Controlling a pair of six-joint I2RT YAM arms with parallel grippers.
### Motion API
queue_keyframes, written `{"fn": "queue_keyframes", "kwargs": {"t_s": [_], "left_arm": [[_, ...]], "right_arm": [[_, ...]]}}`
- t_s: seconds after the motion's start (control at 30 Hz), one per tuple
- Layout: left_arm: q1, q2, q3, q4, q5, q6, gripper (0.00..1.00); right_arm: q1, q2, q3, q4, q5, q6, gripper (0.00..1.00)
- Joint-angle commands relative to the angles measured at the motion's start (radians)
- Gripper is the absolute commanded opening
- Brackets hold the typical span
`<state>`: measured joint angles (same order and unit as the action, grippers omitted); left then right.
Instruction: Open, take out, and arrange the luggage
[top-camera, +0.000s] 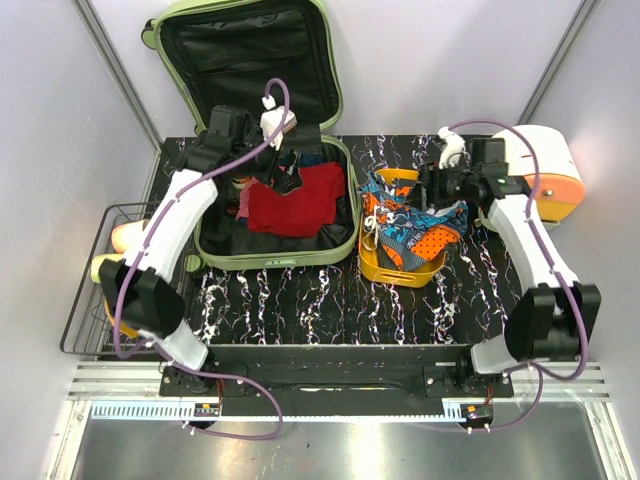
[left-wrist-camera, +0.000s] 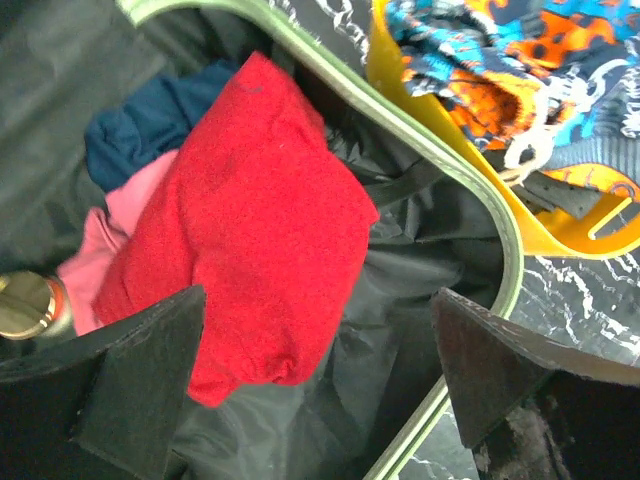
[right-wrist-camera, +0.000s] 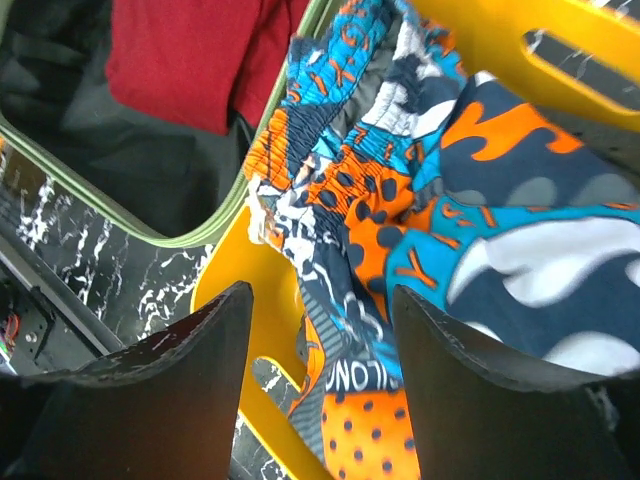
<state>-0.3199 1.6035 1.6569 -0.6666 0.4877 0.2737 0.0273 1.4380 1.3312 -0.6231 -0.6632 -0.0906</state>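
The only writing I can find is on the patterned cloth (right-wrist-camera: 400, 250): my right wrist view shows block letters printed near its hem, of which I can make out what looks like "LONO" (the top view is too small for it). At the far left, a wire basket (top-camera: 80, 300) hangs off the tabletop (top-camera: 300, 300) with pale yellow and peach things in it that I cannot identify. Next comes the luggage (top-camera: 280, 261), lying open on the back left of the tabletop, its pale-green lid standing up against the rear wall with the black lining facing me. In its lower half lies a red garment (top-camera: 295, 205). My left wrist view adds what the top view hardly shows: a navy garment (left-wrist-camera: 150, 125) and a pink one (left-wrist-camera: 110, 235) tucked under the red, and a round brass-coloured cap (left-wrist-camera: 25, 305) at the edge. My left pincer (left-wrist-camera: 320, 350) hangs over the red garment with its jaws spread as wide as they go, holding nothing. Just beside the luggage's right rim sits a yellow tray (top-camera: 400, 272) heaped with the patterned cloth in orange, blue and navy. My right pincer (right-wrist-camera: 320, 340) hovers over that cloth, jaws parted and empty. At the far right rests a white and orange object (top-camera: 550, 170).
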Motion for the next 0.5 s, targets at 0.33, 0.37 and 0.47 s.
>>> {"fn": "queue_keyframes", "kwargs": {"t_s": [0.33, 0.37, 0.47], "left_arm": [[-0.022, 0.216, 0.031, 0.065, -0.257, -0.169, 0.99], [-0.04, 0.214, -0.008, 0.102, -0.308, -0.207, 0.99], [-0.132, 0.222, -0.052, 0.215, -0.519, -0.241, 0.99]], "right_arm": [[0.146, 0.286, -0.096, 0.092, 0.232, 0.005, 0.7], [0.146, 0.273, -0.084, 0.074, 0.22, 0.009, 0.7], [0.146, 0.219, -0.035, 0.039, 0.215, 0.02, 0.72]]}}
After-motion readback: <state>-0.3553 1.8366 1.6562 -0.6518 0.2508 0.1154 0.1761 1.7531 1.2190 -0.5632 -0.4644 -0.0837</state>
